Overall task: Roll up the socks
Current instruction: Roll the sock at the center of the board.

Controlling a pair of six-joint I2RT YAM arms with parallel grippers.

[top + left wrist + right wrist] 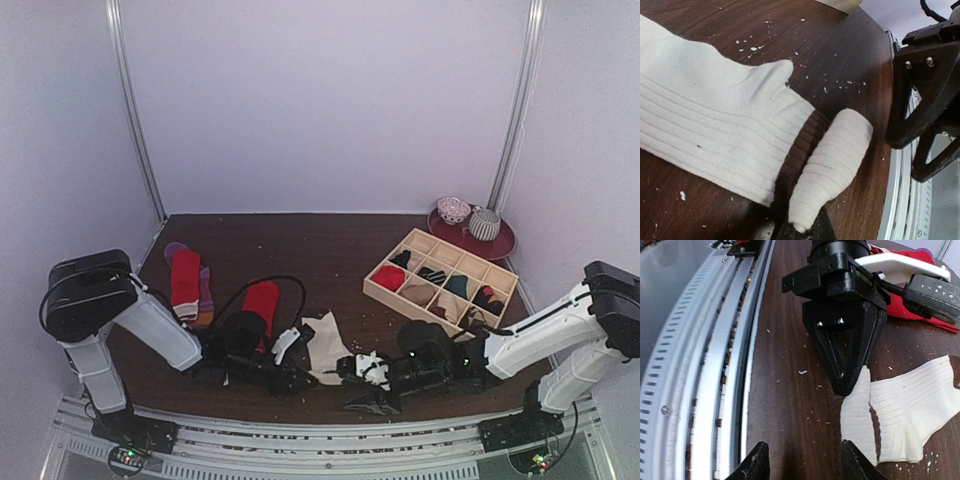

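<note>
Mid-roll, we judge: left gripper (801,231) pinches cream sock (715,120); right gripper (802,462), at three o'clock, parted, empty; next, wind further.

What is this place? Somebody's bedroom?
Probably a robot practice booth, not a bedroom: bare white walls around one dark table, a left arm and right arm bolted to a metal rail, socks laid out.

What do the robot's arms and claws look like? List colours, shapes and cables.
The left arm and right arm have white links with bulky black joints. A black cable loops off the left one. The left claw and right claw are black; the left tapers to a wedge.
</note>
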